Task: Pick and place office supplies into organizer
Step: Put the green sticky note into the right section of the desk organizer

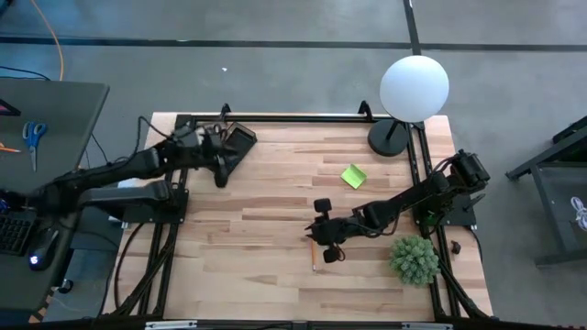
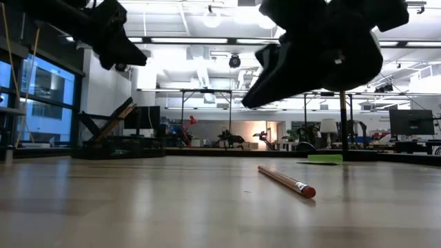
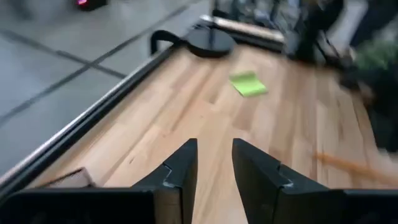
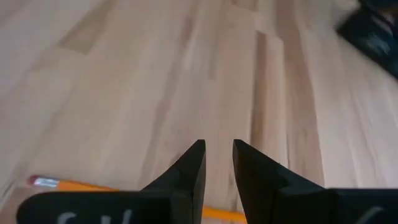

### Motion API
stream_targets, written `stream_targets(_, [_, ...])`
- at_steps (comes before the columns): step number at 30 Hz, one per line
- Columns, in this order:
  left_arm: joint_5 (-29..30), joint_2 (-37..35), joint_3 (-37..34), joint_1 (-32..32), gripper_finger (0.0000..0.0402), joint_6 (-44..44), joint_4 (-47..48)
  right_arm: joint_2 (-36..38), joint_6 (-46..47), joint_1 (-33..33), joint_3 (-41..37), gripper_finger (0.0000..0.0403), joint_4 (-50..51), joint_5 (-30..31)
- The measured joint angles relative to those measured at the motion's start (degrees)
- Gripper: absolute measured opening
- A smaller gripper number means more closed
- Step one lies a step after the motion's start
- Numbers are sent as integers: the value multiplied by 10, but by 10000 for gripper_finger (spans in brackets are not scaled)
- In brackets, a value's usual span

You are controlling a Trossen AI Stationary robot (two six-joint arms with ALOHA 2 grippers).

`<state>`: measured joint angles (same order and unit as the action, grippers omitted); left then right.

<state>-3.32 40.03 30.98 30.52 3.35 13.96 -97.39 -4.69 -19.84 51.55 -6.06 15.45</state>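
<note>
An orange pencil (image 1: 313, 257) with a metal ferrule and eraser lies flat on the wooden table; it also shows in the low view (image 2: 286, 180) and the right wrist view (image 4: 74, 185). My right gripper (image 4: 217, 155) hangs above it, clear of the table (image 2: 313, 62), its fingers a narrow gap apart. The lime-green sticky-note pad (image 1: 353, 176) lies flat toward the far right. The black organizer (image 1: 240, 142) sits near the far left edge, seen also in the right wrist view (image 4: 373, 31). My left gripper (image 1: 220, 174) hovers just beside it, fingers slightly apart (image 3: 214, 155), holding nothing.
A lamp with a white globe (image 1: 414, 87) and round black base (image 1: 389, 137) stands at the far right corner. A green bushy plant (image 1: 415, 259) sits at the near right. A black rail (image 1: 303, 119) frames the table. Bare wood lies between the arms.
</note>
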Motion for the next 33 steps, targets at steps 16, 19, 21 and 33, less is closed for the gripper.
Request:
stream_targets(16, [24, 250, 0, -246, 29, -136, -204, -10, 212, -64, 7, 73, 33, 105])
stream_targets(19, [4, 296, 0, -245, 24, -137, -275, -10, 216, -69, 7, 73, 26, 120])
stream_targets(21, [19, 312, 6, -245, 20, -135, -300, -10, 236, -66, 8, 73, 36, 139])
stream_targets(33, [40, 329, -22, -245, 7, -91, -458, 86, 513, -30, 13, 73, 409, 310])
